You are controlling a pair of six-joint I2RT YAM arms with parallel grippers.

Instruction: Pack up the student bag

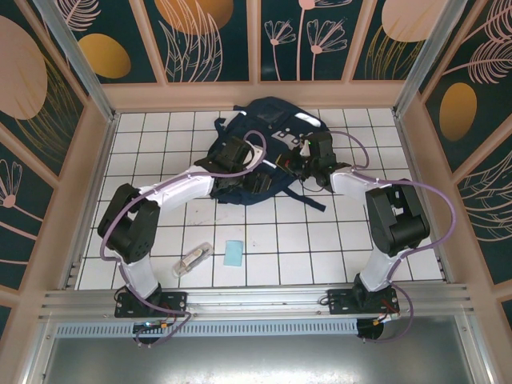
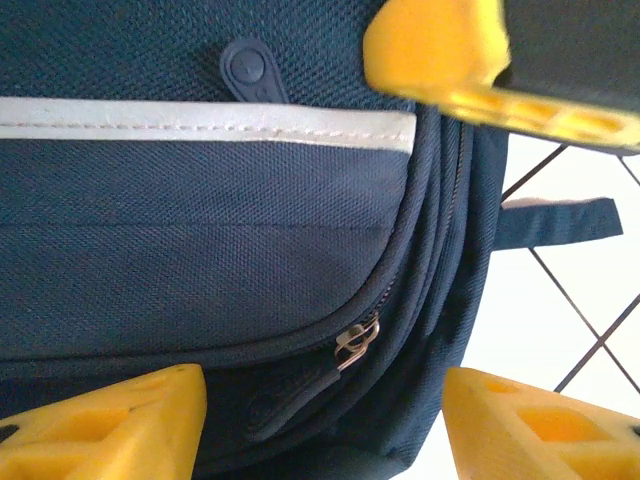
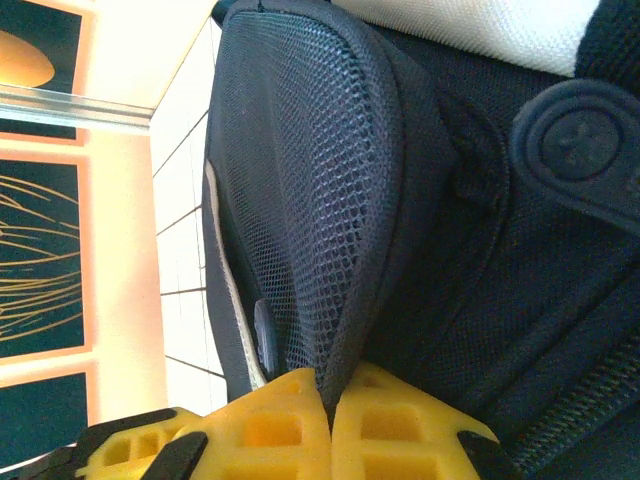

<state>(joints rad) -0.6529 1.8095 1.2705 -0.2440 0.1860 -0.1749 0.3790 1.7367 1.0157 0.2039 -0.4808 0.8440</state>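
Observation:
The student bag (image 1: 268,132), dark navy with a white reflective stripe (image 2: 200,120), lies at the back middle of the tiled table. My left gripper (image 1: 237,154) is on the bag's left part. In the left wrist view it (image 2: 325,405) stands open, its yellow fingers either side of a metal zipper slider (image 2: 355,343) with a dark pull tab, touching neither. My right gripper (image 1: 314,157) is on the bag's right part. It (image 3: 330,395) is shut on the edge of the bag's mesh pocket (image 3: 320,200). Its yellow fingers (image 2: 440,50) also show above the stripe.
A clear oblong case (image 1: 194,258) and a small light blue square (image 1: 233,254) lie on the tiles near the front, left of centre. A dark strap (image 1: 308,198) trails from the bag toward the front. Tall walls (image 1: 96,160) stand at the back and sides of the table.

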